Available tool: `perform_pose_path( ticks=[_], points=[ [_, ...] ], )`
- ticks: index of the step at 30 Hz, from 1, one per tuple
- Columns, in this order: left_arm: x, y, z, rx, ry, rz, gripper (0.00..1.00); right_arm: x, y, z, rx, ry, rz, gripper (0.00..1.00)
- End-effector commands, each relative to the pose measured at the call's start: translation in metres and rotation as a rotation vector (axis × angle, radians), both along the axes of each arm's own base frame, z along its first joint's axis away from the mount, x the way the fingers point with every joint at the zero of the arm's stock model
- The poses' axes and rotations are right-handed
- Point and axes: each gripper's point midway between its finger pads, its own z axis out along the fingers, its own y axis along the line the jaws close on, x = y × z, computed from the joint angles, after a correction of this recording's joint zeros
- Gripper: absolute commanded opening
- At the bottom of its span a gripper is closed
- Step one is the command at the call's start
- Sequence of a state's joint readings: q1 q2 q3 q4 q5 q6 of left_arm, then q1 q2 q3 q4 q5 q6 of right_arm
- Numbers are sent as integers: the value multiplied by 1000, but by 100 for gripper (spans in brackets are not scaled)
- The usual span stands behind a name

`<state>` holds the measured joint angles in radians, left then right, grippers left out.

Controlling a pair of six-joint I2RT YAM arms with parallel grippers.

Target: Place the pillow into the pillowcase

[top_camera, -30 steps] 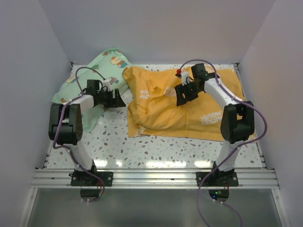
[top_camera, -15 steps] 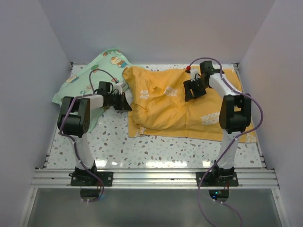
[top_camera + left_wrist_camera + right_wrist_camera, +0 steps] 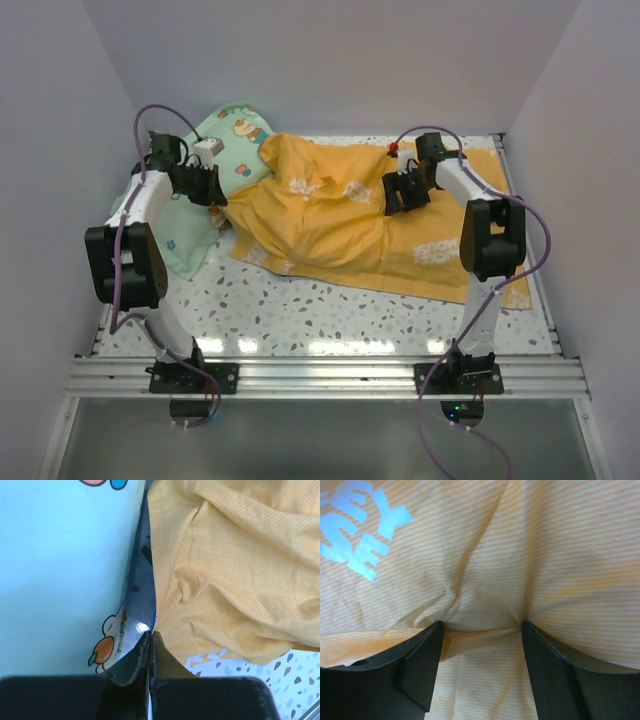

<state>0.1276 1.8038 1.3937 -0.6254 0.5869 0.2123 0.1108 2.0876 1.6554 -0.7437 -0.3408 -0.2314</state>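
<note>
**Case pulled left, left jaws shut**

The pillowcase [image 3: 330,225] has slid left onto the green pillow's [image 3: 235,135] edge. It lies flat and rumpled, with the pillow in view outside it. The left gripper [image 3: 208,188], just pressed together, pinches its left hem. The right gripper [image 3: 403,192], spread, presses its far middle.

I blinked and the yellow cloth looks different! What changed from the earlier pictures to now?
The left gripper closed on the left edge of the pillowcase and dragged it left, onto the edge of the green cartoon pillow. The right gripper edged toward the back and stayed open, pressing the cloth. The green pillow kept its place.
</note>
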Motion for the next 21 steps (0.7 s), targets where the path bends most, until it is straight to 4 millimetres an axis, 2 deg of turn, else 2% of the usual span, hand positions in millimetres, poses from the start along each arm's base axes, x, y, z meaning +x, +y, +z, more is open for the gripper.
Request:
perform_pose_path(
  ticks=[1, 2, 3, 4, 6, 7, 8, 10, 11, 12, 13, 14, 15, 16, 17, 18, 19, 20, 21],
  points=[
    [-12, 38, 5, 207, 32, -38, 0, 13, -9, -7, -56, -1, -68, 70],
    [-12, 36, -2, 194, 61, -40, 1, 21, -8, -3, -52, -17, -78, 71],
    [-8, 32, 2, 172, 44, -49, 8, 33, -4, 9, -34, -39, -90, 72],
    [-1, 31, 6, 165, 13, -53, 24, 38, -3, 19, -26, -52, -94, 75],
    [2, 25, 24, 149, -68, -100, 43, 40, -6, 48, -37, -85, -50, 79],
    [-6, 20, 29, 138, -72, -139, 55, 37, -13, 76, -40, -137, -36, 81],
    [-11, 18, 37, 167, -115, -205, 59, 27, -19, 84, -61, -155, 20, 88],
    [-29, 8, 36, 169, -111, -282, 66, 0, -37, 104, -83, -167, 53, 99],
    [-40, 6, 43, 186, -141, -319, 68, -15, -46, 131, -116, -236, 96, 99],
    [-59, 1, 26, 171, -105, -348, 73, -43, -58, 118, -155, -180, 105, 99],
    [-66, -8, 23, 177, -124, -379, 89, -56, -74, 118, -181, -176, 90, 99],
    [-77, -14, 28, 193, -159, -404, 90, -73, -90, 133, -199, -213, 67, 99],
    [-97, -20, 6, 193, -114, -425, 91, -98, -102, 113, -219, -148, 94, 99],
    [-99, -33, 2, 208, -148, -463, 92, -112, -126, 109, -236, -122, 52, 99],
    [-105, -42, 2, 219, -168, -471, 92, -125, -139, 111, -263, -132, 67, 99],
    [-120, -46, -18, 228, -130, -478, 93, -144, -150, 97, -265, -74, 68, 99],
    [-117, -56, -20, 226, -164, -491, 93, -155, -173, 93, -285, -57, 28, 99],
    [-121, -60, -25, 215, -145, -473, 93, -164, -185, 82, -310, -48, 46, 99],
    [-125, -60, -36, 225, -118, -467, 93, -170, -197, 79, -335, -48, 38, 99]
  ],
)
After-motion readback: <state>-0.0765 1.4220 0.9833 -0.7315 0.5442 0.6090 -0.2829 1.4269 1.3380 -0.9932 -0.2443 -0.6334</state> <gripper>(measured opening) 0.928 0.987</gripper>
